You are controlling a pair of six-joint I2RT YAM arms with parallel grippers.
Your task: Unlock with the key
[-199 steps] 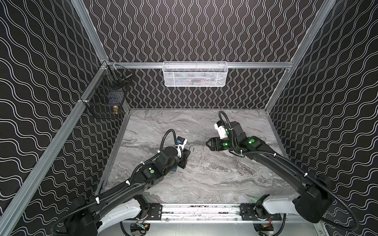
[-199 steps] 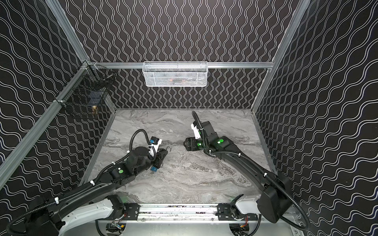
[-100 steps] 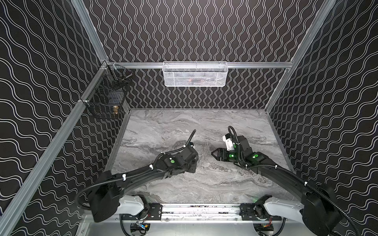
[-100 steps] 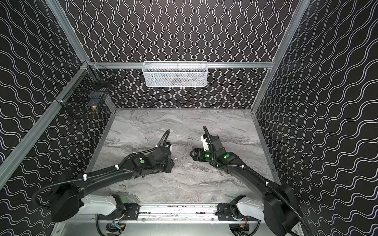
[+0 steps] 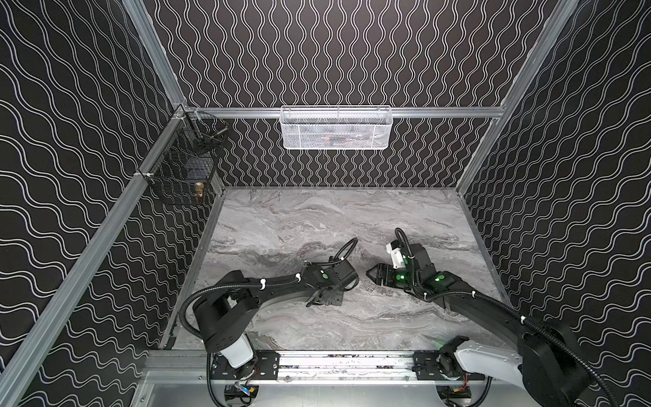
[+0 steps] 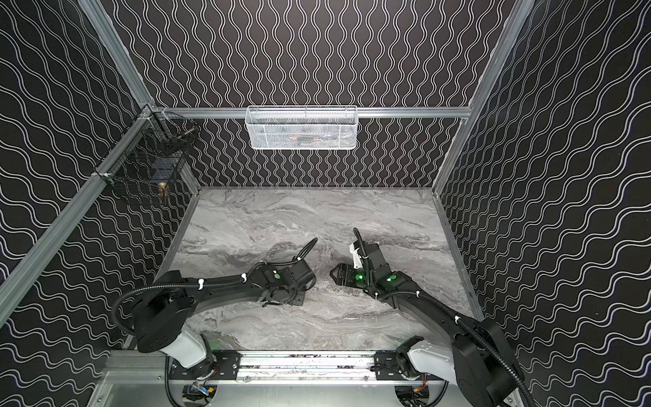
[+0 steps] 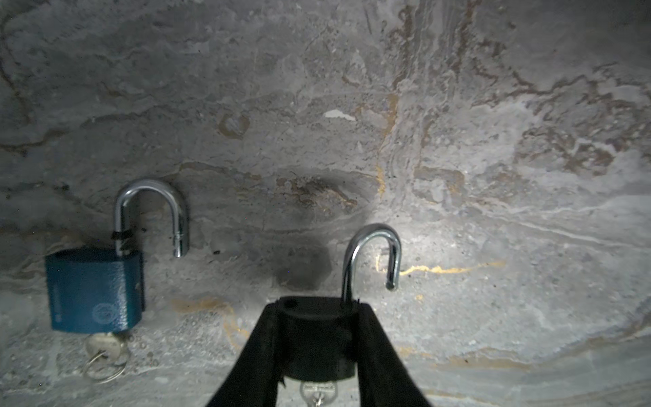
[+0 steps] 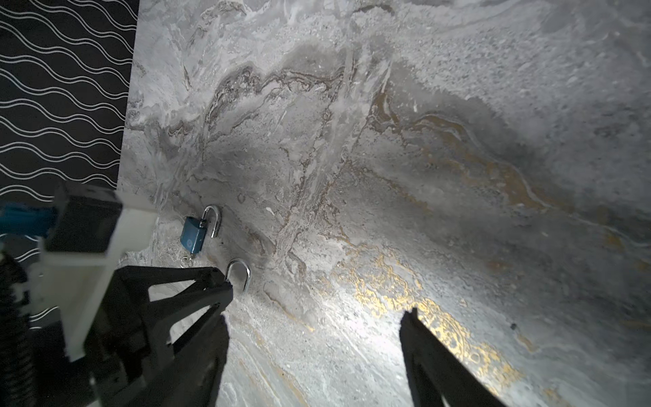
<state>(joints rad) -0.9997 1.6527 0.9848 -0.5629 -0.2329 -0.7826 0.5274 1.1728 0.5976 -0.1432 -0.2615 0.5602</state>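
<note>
Left end effector grips the black lock, shackle sprung, key inserted, just beside the blue lock, also open on the tabletop. Right end effector stands open, empty, farther from it. Advised: set flat, release gently, keep shackle from reclosing.

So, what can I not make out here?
- Both top views: blue padlock and black padlock, hidden under the left arm.
- Left wrist view: black padlock's key, cut off by the edge.
- Right wrist view: black padlock's body, behind the left fingers.
- Both top views: white basket contents, too small behind mesh.
</note>
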